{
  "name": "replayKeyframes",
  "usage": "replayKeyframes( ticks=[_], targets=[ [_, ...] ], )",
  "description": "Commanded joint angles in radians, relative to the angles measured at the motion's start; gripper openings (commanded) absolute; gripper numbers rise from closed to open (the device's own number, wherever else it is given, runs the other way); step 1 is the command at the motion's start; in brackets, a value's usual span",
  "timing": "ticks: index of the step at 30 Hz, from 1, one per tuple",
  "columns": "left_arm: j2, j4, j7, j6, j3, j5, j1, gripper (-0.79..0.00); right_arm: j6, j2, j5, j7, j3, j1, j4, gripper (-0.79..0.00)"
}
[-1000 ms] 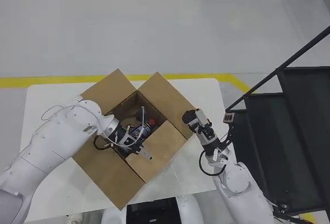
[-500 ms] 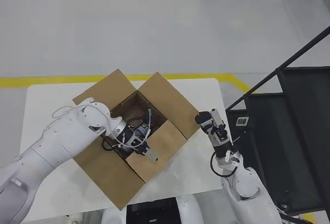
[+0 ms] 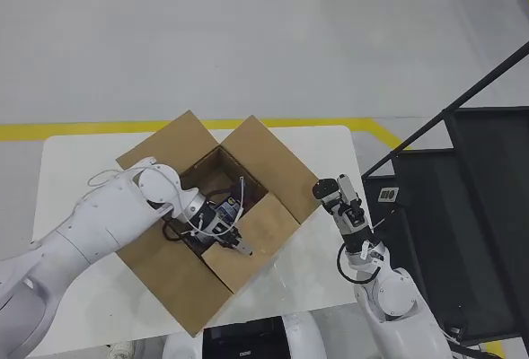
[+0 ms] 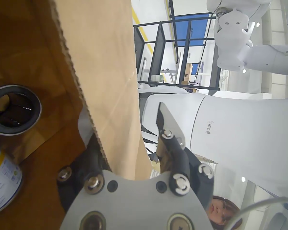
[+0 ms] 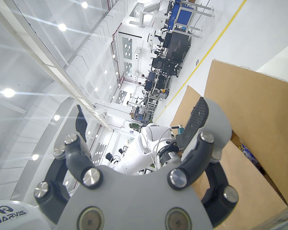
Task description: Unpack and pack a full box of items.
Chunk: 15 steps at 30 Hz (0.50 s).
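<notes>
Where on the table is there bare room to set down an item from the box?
Bare table lies at the far left corner beside the box, at the far right corner beyond the right gripper, and along the near right edge beside the box. Crowded: the near flap, where the left gripper sits.

White table [image 3: 71,161], yellow floor stripe [image 3: 57,132] behind it, dark metal frame [image 3: 480,206], perhaps shelving, beside the table
</notes>
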Motion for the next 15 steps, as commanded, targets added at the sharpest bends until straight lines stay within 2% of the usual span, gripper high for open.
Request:
replayKeyframes(
  ticks=[1, 8, 15],
  targets=[
    [-0.002, 0.001, 0.006, -0.006, 0.002, 0.002, -0.004, -0.785, 0.000, 0.000, 0.000, 0.000, 0.000, 0.000, 0.000, 0.000],
    [0.007, 0.002, 0.057, -0.057, 0.001, -0.026, -0.003, -0.785, 0.000, 0.000, 0.000, 0.000, 0.000, 0.000, 0.000, 0.000],
    [0.034, 0.016, 0.138, -0.137, -0.038, -0.084, 0.030, -0.785, 0.000, 0.000, 0.000, 0.000, 0.000, 0.000, 0.000, 0.000]
  ],
)
